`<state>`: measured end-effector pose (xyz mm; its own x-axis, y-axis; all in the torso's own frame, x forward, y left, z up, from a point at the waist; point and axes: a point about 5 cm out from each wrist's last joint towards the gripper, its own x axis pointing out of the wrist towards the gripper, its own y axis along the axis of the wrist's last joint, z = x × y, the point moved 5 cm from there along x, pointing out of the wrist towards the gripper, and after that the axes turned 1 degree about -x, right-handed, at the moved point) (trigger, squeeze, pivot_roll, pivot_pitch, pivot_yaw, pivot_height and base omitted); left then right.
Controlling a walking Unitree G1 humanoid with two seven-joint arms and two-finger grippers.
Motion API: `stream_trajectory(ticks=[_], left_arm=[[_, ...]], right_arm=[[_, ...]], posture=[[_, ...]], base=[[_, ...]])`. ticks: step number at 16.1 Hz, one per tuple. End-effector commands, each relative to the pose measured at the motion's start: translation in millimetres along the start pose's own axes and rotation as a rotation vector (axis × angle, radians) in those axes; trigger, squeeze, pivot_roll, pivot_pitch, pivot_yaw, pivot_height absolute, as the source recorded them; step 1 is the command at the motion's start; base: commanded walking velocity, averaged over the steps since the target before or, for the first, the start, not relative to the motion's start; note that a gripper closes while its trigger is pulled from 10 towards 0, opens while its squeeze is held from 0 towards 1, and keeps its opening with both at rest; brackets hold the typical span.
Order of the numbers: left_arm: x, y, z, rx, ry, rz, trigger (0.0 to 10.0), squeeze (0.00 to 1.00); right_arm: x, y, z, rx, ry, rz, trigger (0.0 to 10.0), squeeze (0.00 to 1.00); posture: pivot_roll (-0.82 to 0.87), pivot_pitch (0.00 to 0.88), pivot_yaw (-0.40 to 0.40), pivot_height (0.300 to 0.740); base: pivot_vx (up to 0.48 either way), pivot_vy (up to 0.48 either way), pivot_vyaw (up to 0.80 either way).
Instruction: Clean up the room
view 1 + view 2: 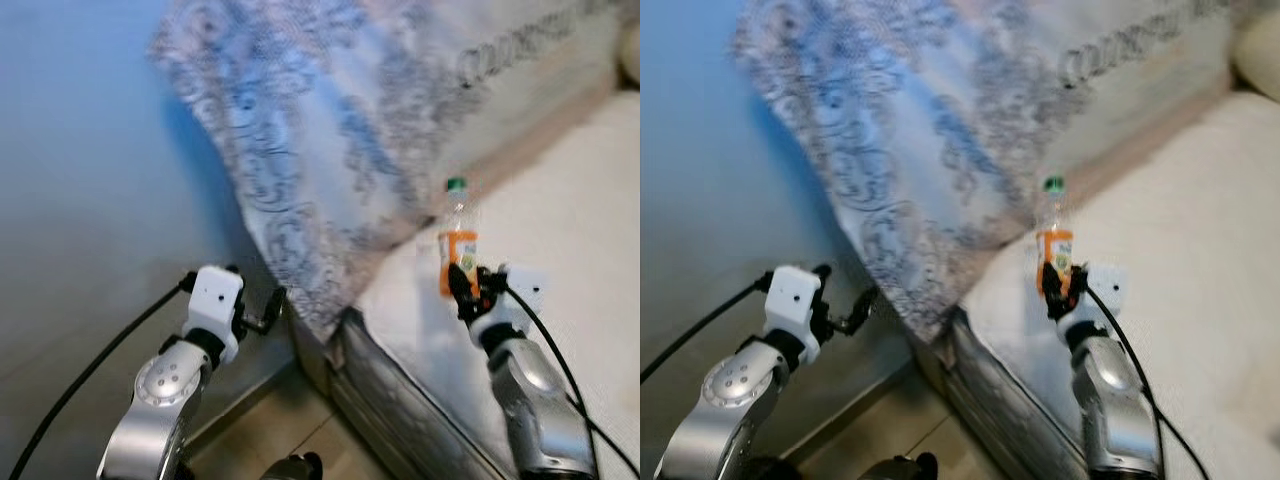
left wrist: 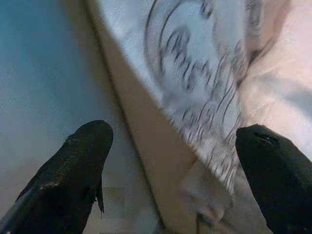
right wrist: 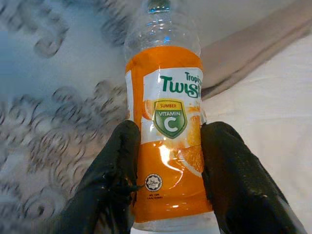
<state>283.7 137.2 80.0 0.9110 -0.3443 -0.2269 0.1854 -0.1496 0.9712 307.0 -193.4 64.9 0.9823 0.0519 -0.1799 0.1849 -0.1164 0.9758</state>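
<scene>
Held upright above the bed (image 1: 570,230), the bottle (image 3: 168,141) (orange-labelled) is clamped in the right gripper (image 3: 170,170); left jaws wide.

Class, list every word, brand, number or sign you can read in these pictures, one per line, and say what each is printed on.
All on the orange label of the bottle held upright in the right claw:
"Tropi", cut off at the label's edge
"Twis", also cut off
"SUMBER", on the green shield
"VITAMIN C", on the same shield
A small round emblem low on the label: too small to read.
The head views are too blurred to read the label.
</scene>
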Motion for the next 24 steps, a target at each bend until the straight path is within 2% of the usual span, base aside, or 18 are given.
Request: stream_trajectory(ticks=[1, 3, 5, 7, 10, 13, 15, 18, 19, 21, 23, 24], left_arm=[[-2.8, -1.0, -1.5, 0.004, -0.019, -0.012, 10.0, 0.00], [-7.0, -5.0, -0.1, 0.002, -0.066, -0.032, 10.0, 0.00], [-9.0, -4.4, 1.0, 0.003, -0.097, -0.033, 10.0, 0.00], [-14.0, -5.3, 4.8, 0.008, -0.151, -0.046, 10.0, 0.00], [-20.4, -10.2, 9.9, 0.014, -0.203, -0.072, 10.0, 0.00], [-22.1, -10.2, 11.4, 0.014, -0.220, -0.077, 10.0, 0.00], [-22.7, -11.5, 12.8, 0.012, -0.226, -0.082, 10.0, 0.00], [-23.3, -13.9, 13.6, 0.008, -0.242, -0.096, 10.0, 0.00], [-24.1, -15.6, 12.0, 0.008, -0.239, -0.104, 10.0, 0.00], [-19.0, -15.0, 1.0, 0.028, -0.161, -0.095, 10.0, 0.00], [-12.1, -11.9, -7.7, 0.014, -0.070, -0.073, 10.0, 0.00], [-8.5, -12.9, -8.3, -0.016, -0.022, -0.071, 10.0, 0.00]], right_arm=[[-1.1, -2.1, -2.1, -0.028, 0.064, -0.029, 10.0, 0.00], [-10.0, -0.8, 4.4, -0.066, 0.224, -0.083, 10.0, 0.00], [-17.4, 1.5, 13.9, -0.117, 0.299, -0.120, 10.0, 0.00], [-33.4, -0.7, 24.9, -0.206, 0.429, -0.210, 10.0, 0.00], [-62.1, -12.6, 24.7, -0.305, 0.631, -0.362, 10.0, 0.00], [-72.0, -15.4, 22.7, -0.328, 0.708, -0.422, 10.0, 0.00], [-75.7, -18.5, 13.3, -0.350, 0.770, -0.442, 10.0, 0.00], [-66.9, -15.2, 1.6, -0.349, 0.778, -0.402, 10.0, 0.00], [-60.3, -13.7, -7.1, -0.359, 0.772, -0.361, 10.0, 0.00], [-43.9, -12.6, -22.9, -0.316, 0.694, -0.279, 10.0, 0.00], [-39.4, -17.7, -31.8, -0.286, 0.653, -0.255, 10.0, 0.00], [-35.8, -26.8, -35.4, -0.236, 0.584, -0.254, 10.0, 0.00]], posture=[[0.03, 0.000, 0.060, 0.740], [0.03, 0.000, 0.057, 0.740], [0.03, 0.000, 0.054, 0.740], [0.03, 0.000, 0.052, 0.740], [0.03, 0.000, 0.051, 0.740], [0.03, 0.000, 0.051, 0.740], [0.03, 0.000, 0.052, 0.740], [0.03, 0.000, 0.054, 0.740], [0.03, 0.000, 0.053, 0.740], [0.03, 0.000, 0.051, 0.740], [0.03, 0.000, 0.050, 0.740], [0.03, 0.000, 0.048, 0.740]], base=[[0.000, 0.000, 0.80], [0.000, 0.000, 0.80], [0.000, 0.000, 0.80], [0.000, 0.000, 0.80], [0.000, 0.000, 0.80], [0.000, 0.000, 0.80], [0.000, 0.000, 0.80], [0.000, 0.000, 0.80], [0.000, 0.000, 0.80], [0.000, 0.000, 0.80], [0.000, 0.000, 0.80], [0.000, 0.000, 0.80]])
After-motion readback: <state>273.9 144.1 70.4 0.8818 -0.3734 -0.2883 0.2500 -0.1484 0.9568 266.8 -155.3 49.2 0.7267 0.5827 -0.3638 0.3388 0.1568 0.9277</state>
